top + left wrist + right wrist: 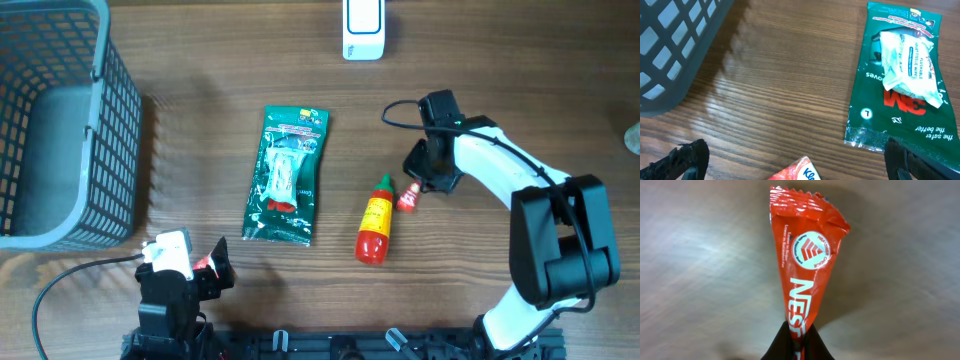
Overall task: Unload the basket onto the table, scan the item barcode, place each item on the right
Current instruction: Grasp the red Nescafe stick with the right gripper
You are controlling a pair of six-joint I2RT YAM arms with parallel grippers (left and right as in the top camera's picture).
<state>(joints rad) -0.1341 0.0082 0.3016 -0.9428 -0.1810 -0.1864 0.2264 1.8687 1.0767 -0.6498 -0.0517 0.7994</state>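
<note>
Right wrist view puts the red sachet point(805, 260) squarely before us, its lower end nipped between the jaws of the right gripper point(797, 344), which are drawn nearly together on the thin foil. Overhead, we see that same sachet low over the wooden table point(200, 150), just beside the cap of the sauce bottle point(374, 227), with the green packet point(287, 175) well apart to the left. The left gripper point(196, 266) sits at the near edge with its jaws spread wide and nothing between them.

We judge the pick-up step to be in hand: the item is gripped but not yet presented. We take the white device point(363, 30) at the far edge for the scanner. The next move calls for lifting the sachet clear of the bottle, carrying it there, and turning it so its barcode, which we cannot find on the face shown, meets the reader.
</note>
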